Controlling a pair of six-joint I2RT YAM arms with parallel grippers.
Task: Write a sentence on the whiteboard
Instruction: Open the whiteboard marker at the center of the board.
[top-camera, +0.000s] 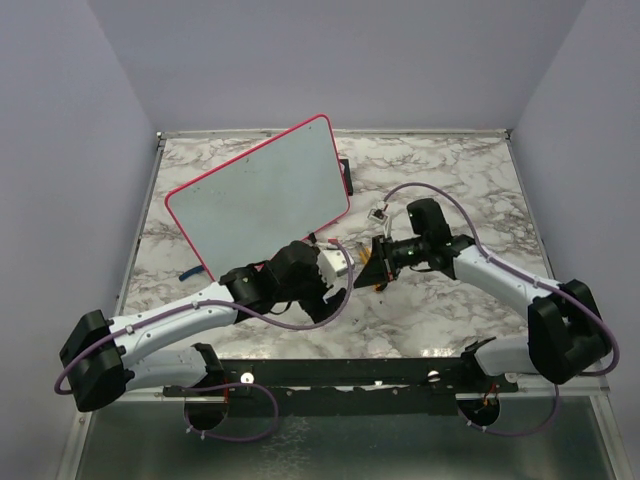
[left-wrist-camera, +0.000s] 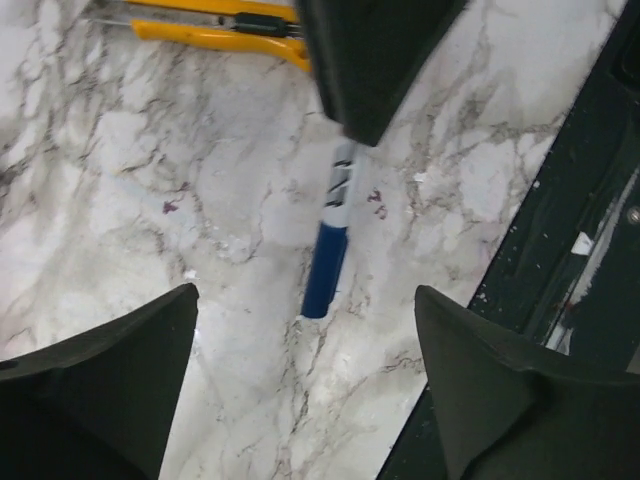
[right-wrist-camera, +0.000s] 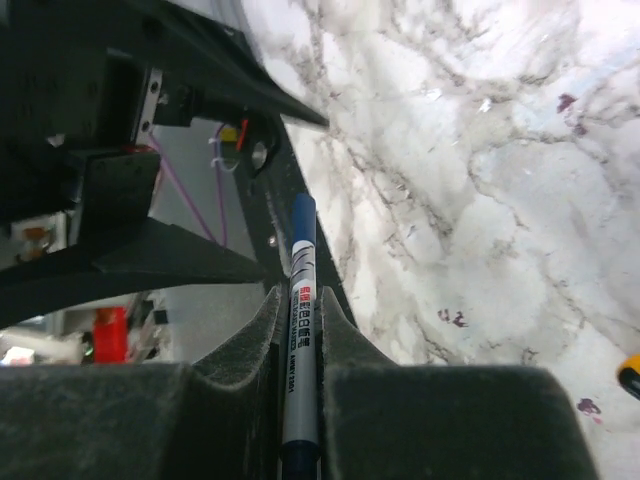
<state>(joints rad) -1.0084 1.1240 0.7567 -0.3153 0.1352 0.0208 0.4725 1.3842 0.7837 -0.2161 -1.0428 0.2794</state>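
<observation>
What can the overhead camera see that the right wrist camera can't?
Only overhead: the whiteboard, blank inside its red frame. Only the right wrist: a close look at the marker, its blue end pointing away, pinched between the closed fingers of the right gripper. Both: the marble table.

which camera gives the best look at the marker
Right wrist: the marker sits clamped in the right end effector, printing visible along its barrel. Left wrist shows its blue end poking out over the marble table. Top external hardly shows it at all.
</observation>
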